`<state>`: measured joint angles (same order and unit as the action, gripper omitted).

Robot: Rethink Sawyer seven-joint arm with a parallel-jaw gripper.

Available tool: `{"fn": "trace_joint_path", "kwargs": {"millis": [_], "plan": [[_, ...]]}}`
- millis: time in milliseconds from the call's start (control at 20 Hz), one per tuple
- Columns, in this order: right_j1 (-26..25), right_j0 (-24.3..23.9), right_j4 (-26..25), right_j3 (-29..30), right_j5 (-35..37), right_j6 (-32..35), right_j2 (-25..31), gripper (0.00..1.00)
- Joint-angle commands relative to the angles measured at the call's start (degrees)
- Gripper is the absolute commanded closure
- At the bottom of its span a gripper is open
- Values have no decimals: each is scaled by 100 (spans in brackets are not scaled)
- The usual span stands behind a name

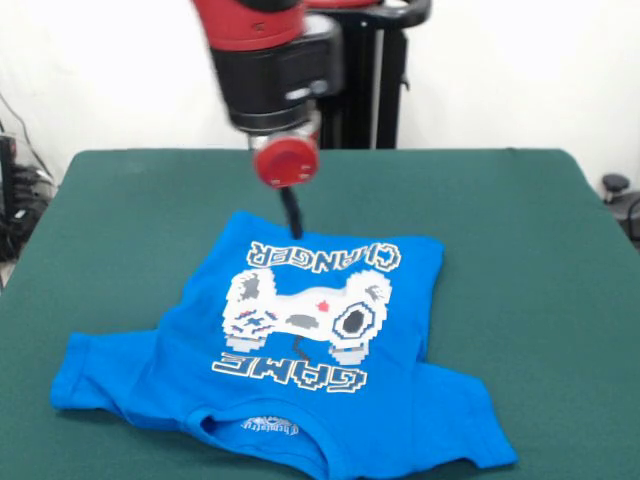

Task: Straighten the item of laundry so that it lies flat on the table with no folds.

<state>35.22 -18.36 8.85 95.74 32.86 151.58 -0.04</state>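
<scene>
The bright blue T-shirt (pixel 300 350) lies print-up on the dark green table (pixel 530 260), collar toward the camera and hem toward the robot. The white controller print and "GAME CHANGER" lettering read upside down from here. Both sleeves are spread out at the near left and near right. The cloth shows light creases near the collar and along the right side. The red and black arm comes down from the top, and my gripper (pixel 296 230) is over the shirt's far hem, left of its middle. Its tip is thin and dark, and I cannot tell whether it holds the cloth.
The black pedestal (pixel 365 90) stands behind the table's far edge. Cables and equipment (pixel 15 190) sit off the table's left side, and a small dark object (pixel 615 185) sits off its right. Bare green cloth surrounds the shirt on the left, right and far sides.
</scene>
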Motion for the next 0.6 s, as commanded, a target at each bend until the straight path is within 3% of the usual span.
{"fn": "trace_joint_path", "kwargs": {"millis": [50,600], "plan": [[-353,872,278,-694,321,1345,-60,0],[-2135,1686,651,-3726,1504,2063,-978,0]]}}
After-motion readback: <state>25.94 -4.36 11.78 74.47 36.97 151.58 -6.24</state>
